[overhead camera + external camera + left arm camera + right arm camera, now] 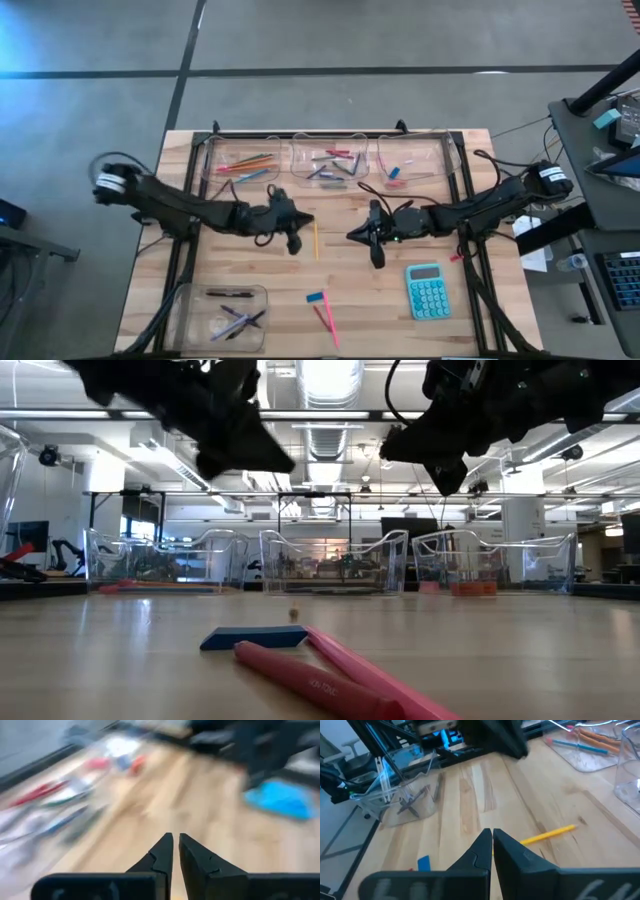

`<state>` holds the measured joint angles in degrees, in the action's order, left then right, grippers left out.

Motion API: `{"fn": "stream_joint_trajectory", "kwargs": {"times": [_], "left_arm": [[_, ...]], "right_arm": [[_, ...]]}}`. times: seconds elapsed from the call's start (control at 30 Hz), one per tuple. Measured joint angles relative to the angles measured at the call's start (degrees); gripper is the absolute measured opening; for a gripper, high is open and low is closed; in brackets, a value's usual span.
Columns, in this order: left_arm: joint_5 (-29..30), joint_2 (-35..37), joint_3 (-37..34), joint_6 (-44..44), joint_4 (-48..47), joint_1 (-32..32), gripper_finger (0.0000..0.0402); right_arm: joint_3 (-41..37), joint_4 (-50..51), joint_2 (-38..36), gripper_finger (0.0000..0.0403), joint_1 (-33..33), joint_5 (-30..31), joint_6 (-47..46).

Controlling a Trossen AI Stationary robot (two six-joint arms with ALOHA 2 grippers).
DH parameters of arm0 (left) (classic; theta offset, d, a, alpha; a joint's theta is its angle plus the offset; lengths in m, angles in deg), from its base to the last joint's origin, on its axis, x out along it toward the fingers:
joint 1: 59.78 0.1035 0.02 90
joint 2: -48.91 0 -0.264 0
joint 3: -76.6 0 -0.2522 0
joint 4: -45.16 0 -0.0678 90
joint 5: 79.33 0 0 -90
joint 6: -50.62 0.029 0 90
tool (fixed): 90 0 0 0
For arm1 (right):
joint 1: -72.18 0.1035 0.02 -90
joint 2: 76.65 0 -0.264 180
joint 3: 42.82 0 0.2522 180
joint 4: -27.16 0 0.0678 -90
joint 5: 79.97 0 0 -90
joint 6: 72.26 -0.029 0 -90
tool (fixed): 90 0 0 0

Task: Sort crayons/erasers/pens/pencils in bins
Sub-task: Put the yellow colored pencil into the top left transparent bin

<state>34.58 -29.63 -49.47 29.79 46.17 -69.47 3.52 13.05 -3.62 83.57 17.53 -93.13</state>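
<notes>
A yellow pencil [316,240] lies flat on the wood between my two grippers and also shows in the right wrist view [549,834]. My left gripper [293,240] hovers just to its left, shut, with nothing between its fingers [176,836]. My right gripper [375,250] hovers to its right, shut and empty [492,831]. A blue eraser [315,297] and a red crayon and a pink pencil [326,320] lie near the front edge. Three clear bins stand along the far edge, holding pencils [243,160], crayons [333,162] and erasers [412,165]. A bin with pens [222,312] stands at the near left.
A teal calculator [427,291] lies at the near right. Bare wood shows between the grippers and the far bins. In the low view the eraser [252,637], red crayon and pink pencil [330,675] lie close to the camera, with both arms high above the table.
</notes>
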Motion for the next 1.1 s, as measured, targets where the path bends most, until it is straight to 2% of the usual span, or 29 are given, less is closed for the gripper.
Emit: {"fn": "stream_joint_trajectory", "kwargs": {"times": [0.1,0.17,0.33,0.47,0.57,0.7,0.9,1.1], "left_arm": [[3.48,3.54,4.24,-2.61,-18.87,-0.11,0.0017],[2.28,3.62,5.88,-1.68,-22.17,-0.12,0.002],[-5.58,-0.18,7.4,2.02,-22.01,-0.15,0.0059],[-6.41,-6.61,9.22,1.01,-21.25,-0.16,0.0118],[-6.41,-12.7,11.57,-3.24,-18.59,-0.16,0.0166],[-5.97,-20.19,15.92,-4.49,-18.56,-0.16,0.0208],[-1.35,-26.46,21.75,-10.46,-27.45,-0.05,0.0218],[-1.44,-28.99,22.94,-13.41,-27.41,-0.54,0.0219]], "right_arm": [[0.0,-0.13,-0.4,0.0009,-0.02,0.01,0.04],[-0.03,0.41,-0.75,0.0009,-0.02,0.01,0.05],[-0.04,0.36,-1.18,0.0009,-0.02,0.01,-0.07],[-0.04,0.74,-1.35,0.0009,-0.02,0.03,-0.07],[-0.04,0.84,-1.4,0.0009,-0.02,0.03,-0.07],[-0.04,1.2,-1.42,0.0009,-0.02,0.03,-0.07],[-0.04,3.3,-1.61,0.0009,0.11,0.02,-0.82],[-0.04,3.77,-1.79,0.0009,0.11,0.05,-0.99]]}}
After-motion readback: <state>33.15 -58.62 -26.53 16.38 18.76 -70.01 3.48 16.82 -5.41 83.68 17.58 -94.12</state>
